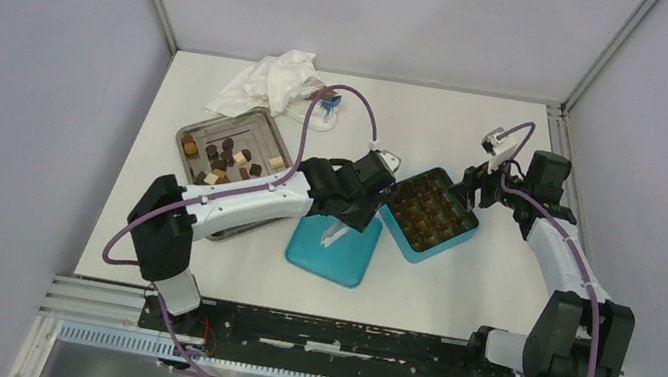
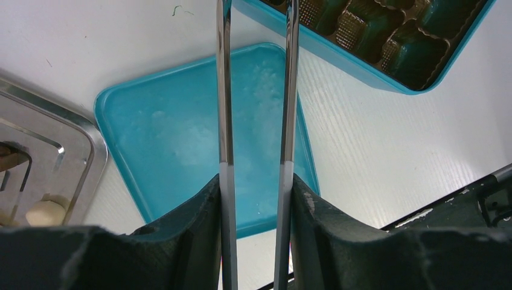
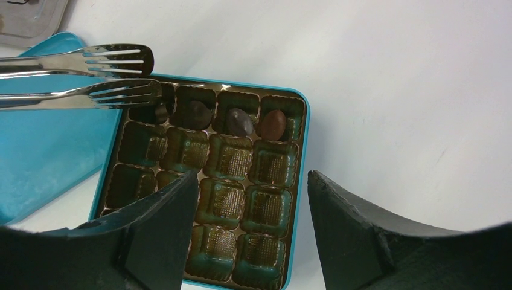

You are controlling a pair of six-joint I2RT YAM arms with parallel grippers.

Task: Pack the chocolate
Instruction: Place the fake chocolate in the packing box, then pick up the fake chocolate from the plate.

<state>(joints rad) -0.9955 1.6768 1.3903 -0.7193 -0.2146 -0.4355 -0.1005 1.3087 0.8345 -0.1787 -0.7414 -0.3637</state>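
Right gripper (image 3: 252, 178) apart, empty, above 1 teal box (image 3: 232, 160) holding 4 chocolates (image 3: 273, 124); left gripper (image 2: 255, 181) clamped on 1 tongs (image 2: 224, 90).

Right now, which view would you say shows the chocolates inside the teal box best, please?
The right wrist view: four chocolates sit in the teal box's far row, one just by the tongs. From the top external camera the box is too small to show pieces; the left wrist catches only empty cells.

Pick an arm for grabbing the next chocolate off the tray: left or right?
Left. The left gripper holds the tongs, and the tray of loose chocolates lies on its side. The right gripper is open and empty by the teal box, farther from the tray.
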